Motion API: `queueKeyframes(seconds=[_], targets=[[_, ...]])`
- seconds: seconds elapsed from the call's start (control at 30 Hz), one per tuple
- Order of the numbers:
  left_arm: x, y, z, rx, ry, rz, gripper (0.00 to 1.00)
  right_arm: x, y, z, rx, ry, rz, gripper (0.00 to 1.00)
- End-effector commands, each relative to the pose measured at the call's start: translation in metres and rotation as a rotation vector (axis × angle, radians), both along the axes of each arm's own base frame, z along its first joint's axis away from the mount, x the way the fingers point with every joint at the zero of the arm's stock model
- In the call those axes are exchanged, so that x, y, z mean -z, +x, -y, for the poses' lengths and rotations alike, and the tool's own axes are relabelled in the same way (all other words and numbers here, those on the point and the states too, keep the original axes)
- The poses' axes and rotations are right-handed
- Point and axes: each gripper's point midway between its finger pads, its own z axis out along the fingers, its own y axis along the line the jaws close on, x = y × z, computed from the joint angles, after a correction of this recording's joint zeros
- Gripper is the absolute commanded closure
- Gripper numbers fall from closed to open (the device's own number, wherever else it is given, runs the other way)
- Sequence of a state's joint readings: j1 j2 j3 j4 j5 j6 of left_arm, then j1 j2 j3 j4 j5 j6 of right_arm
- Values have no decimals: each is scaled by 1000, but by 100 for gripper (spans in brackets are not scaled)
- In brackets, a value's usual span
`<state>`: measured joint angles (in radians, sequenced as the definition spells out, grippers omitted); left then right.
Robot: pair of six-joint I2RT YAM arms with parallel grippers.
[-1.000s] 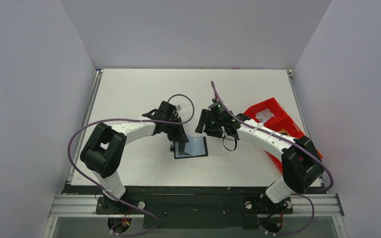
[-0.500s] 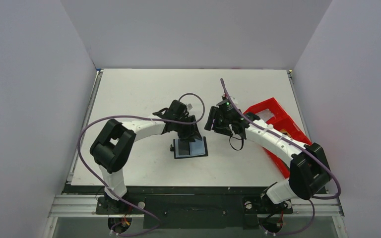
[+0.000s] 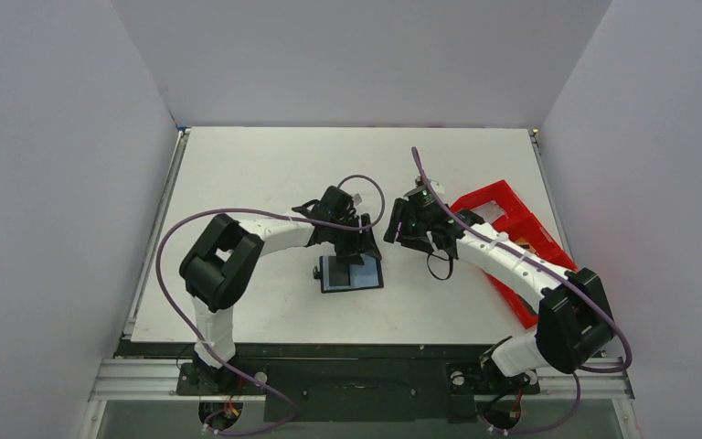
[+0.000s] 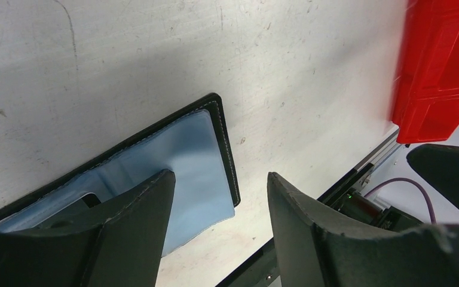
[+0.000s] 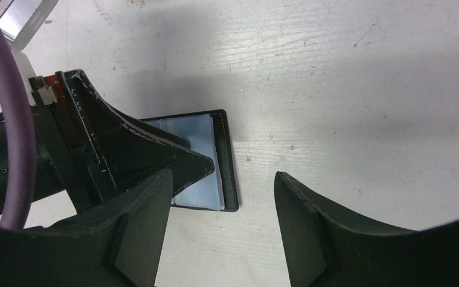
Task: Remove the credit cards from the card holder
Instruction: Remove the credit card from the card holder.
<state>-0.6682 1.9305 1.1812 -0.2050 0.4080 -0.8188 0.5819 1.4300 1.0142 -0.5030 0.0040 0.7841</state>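
The card holder (image 3: 355, 274) lies open and flat on the white table, blue-grey inner face up, with its small black tab (image 3: 317, 273) at the left. My left gripper (image 3: 360, 249) hangs open just above the holder's far edge. In the left wrist view one of its fingers (image 4: 132, 230) stands over the card holder (image 4: 198, 156) and the other over bare table; nothing is between them. My right gripper (image 3: 400, 234) is open to the right of the holder and apart from it. It looks down on the card holder (image 5: 222, 156). The credit cards are hidden.
A red compartment tray (image 3: 505, 225) stands at the right of the table under the right arm, and its corner (image 4: 441, 66) shows in the left wrist view. The table's near edge (image 4: 358, 173) and rail run in front of the holder.
My left gripper has opened from shut and slid right over the holder. The holder's blue face now lies flatter. My right gripper has drifted a little to the right, still open.
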Motion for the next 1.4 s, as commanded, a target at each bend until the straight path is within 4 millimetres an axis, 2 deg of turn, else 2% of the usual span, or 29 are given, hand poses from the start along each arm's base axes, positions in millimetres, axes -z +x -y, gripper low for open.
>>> queueKeyframes(seconds=[0.0,0.13,0.27,0.43,0.47,0.7,0.83,0.97,1.23,1.37], targets=[[-38,17,10,-1,-51,97,44,-13,4,5,9,-1,48,41],[-56,22,-5,-24,-38,136,44,-16,4,1,-4,10,50,41],[-60,21,-30,-62,-4,153,43,-19,4,-9,-24,36,50,41],[-47,11,-67,-114,43,128,43,-20,1,-34,-74,84,44,41],[-48,10,-71,-118,44,134,43,-20,-1,-40,-85,90,41,41],[-28,-7,-99,-147,94,91,42,-10,-4,-77,-151,126,14,41],[-24,-10,-102,-151,97,88,43,-4,-4,-89,-164,151,-5,41],[-22,-9,-101,-148,92,86,43,1,-5,-92,-168,152,-12,41],[-25,-9,-94,-135,63,85,43,7,-8,-88,-159,145,-19,41],[-25,-9,-88,-123,61,87,43,8,-7,-80,-141,142,-14,41]])
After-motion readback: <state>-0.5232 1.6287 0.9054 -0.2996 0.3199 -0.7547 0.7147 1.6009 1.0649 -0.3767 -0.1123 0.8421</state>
